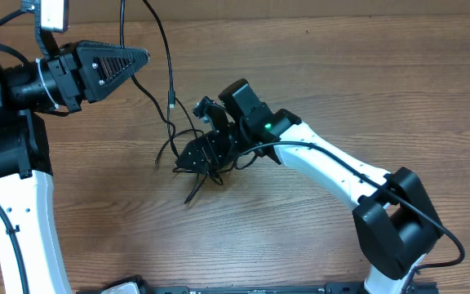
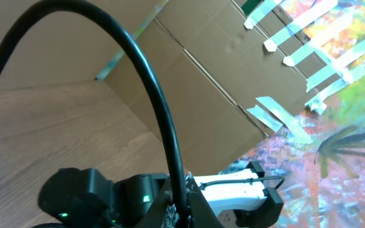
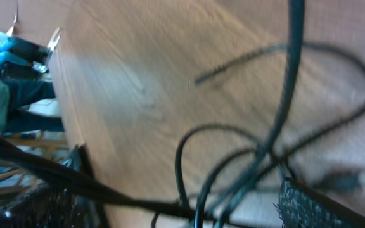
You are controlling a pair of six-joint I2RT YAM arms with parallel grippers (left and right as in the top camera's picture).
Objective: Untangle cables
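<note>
Left hand held high, pinched closed; right hand low, spread wide.

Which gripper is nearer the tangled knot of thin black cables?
Right. The right gripper is open over the knot; the left gripper is apart, off to its left, shut on one strand.

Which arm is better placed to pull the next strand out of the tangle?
Right. The right tool is open and down in the tangled cables. The left tool is shut on a strand, off to the side of the pile.
</note>
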